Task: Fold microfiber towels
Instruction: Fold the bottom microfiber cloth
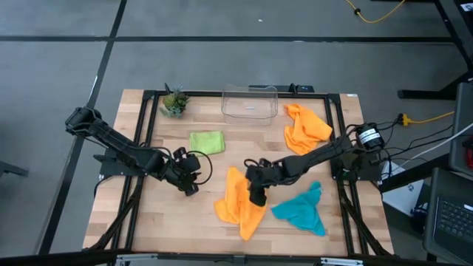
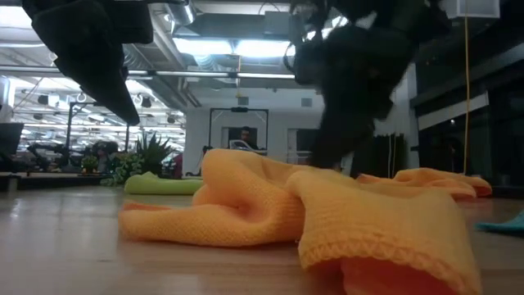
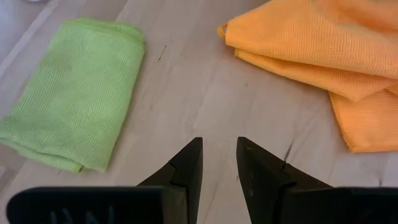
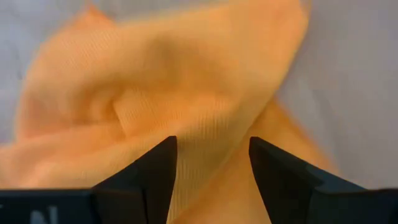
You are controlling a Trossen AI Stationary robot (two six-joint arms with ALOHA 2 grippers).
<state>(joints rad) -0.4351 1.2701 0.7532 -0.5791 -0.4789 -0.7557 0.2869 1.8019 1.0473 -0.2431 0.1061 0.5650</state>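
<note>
A crumpled orange towel point(image 1: 236, 210) lies in a heap at the table's near middle. My right gripper point(image 1: 257, 196) stands open just over its right part, fingers slanting down at a raised fold point(image 4: 186, 87). A folded lime green towel point(image 1: 207, 142) lies flat farther back. My left gripper point(image 1: 191, 185) hangs open above bare wood between the green towel point(image 3: 74, 93) and the orange one point(image 3: 323, 43), with nothing between its fingers. A second orange towel point(image 1: 304, 127) lies bunched at the far right. A teal towel point(image 1: 301, 210) lies crumpled at the near right. My right gripper hangs open with its fingertips point(image 4: 165, 152) right at the orange towel's raised fold, coming from above and the right at a slant. Whether they touch the cloth I cannot tell.
A clear plastic bin point(image 1: 250, 103) stands at the far edge, with a small potted plant point(image 1: 174, 102) to its left. A black frame point(image 1: 148, 125) runs around the wooden top. Bare wood lies at the near left.
</note>
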